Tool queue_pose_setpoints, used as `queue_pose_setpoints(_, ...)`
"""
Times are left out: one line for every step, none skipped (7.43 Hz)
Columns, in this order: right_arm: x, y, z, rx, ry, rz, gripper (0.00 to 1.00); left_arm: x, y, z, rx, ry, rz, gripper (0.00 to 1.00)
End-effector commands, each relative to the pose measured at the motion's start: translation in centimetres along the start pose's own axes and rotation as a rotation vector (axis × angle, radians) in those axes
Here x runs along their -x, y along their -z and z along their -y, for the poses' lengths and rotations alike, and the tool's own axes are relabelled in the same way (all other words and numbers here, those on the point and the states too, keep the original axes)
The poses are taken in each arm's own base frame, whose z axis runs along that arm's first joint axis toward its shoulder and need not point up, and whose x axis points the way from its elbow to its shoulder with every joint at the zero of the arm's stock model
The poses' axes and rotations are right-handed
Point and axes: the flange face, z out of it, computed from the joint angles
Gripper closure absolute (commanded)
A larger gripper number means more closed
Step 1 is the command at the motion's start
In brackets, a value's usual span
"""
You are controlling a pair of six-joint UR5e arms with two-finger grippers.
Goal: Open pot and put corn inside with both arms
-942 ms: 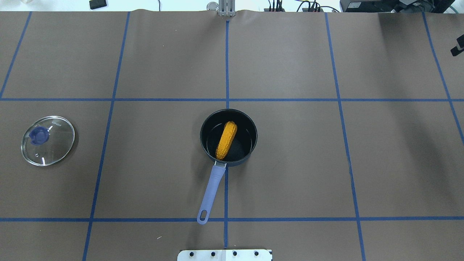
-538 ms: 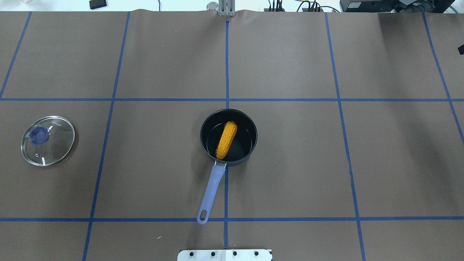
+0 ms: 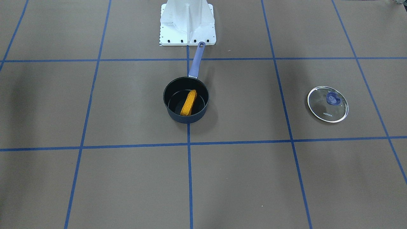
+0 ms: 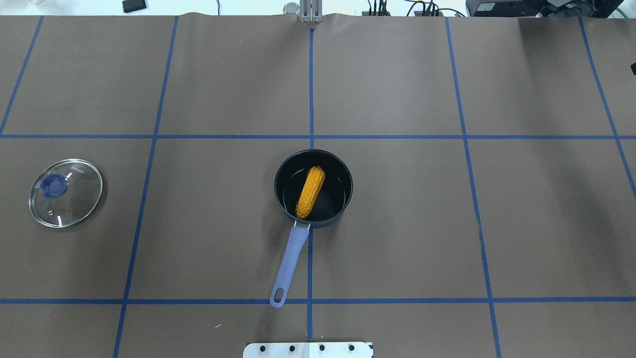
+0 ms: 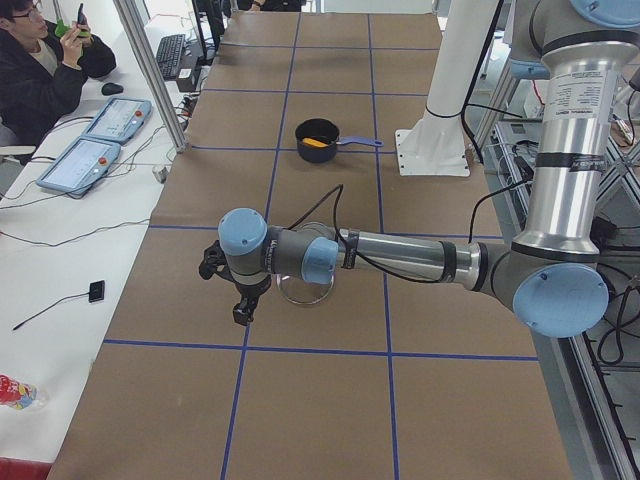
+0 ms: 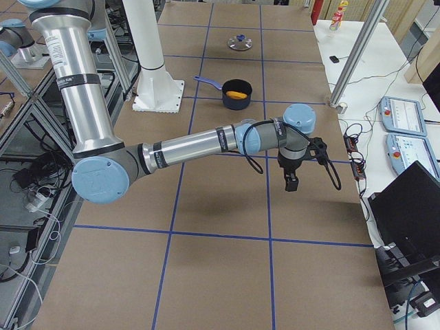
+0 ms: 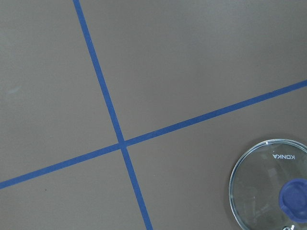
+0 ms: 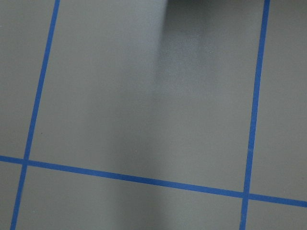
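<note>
Overhead: corn (image 4: pixel 310 192) in pot (image 4: pixel 349 185), lid (image 4: pixel 74 199) off, well apart. Task looks done. Left claw (image 5: pixel 240 305), right claw (image 6: pixel 291 180): apart or together, cannot tell.

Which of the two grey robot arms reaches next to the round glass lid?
The left arm: its black gripper hangs just beside the round glass lid. The right arm stretches out on the far side of the dark navy saucepan.

Orange-yellow corn (image 4: pixel 310 193) in navy pot (image 4: pixel 334 197), lavender handle (image 4: pixel 293 253); brown table (image 4: pixel 397 74), blue grid lines (image 4: pixel 311 89).
</note>
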Motion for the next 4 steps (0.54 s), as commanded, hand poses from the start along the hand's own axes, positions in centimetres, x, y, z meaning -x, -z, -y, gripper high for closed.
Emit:
queue_pose_setpoints(-1.7, -1.6, -0.2, 0.031, -0.029, -0.01, 0.0, 0.5, -0.4, -0.2, 0.009, 0.008, 0.003, 0.02)
queue_pose_setpoints(-1.8, -1.6, -0.2, 0.032, -0.032, -0.01, 0.0, 1.0, -0.9, -0.4, 0.019, 0.02, 0.002, 0.02)
queue_pose_setpoints(-1.8, -1.7, -0.2, 0.033, -0.04, -0.01, 0.0, 1.6, -1.4, -0.3, 0.024, 0.026, 0.002, 0.02)
queue_pose_setpoints(-1.8, -1.6, -0.2, 0.031, -0.043, -0.01, 0.0, 2.5, -2.4, -1.0, 0.026, 0.027, 0.002, 0.02)
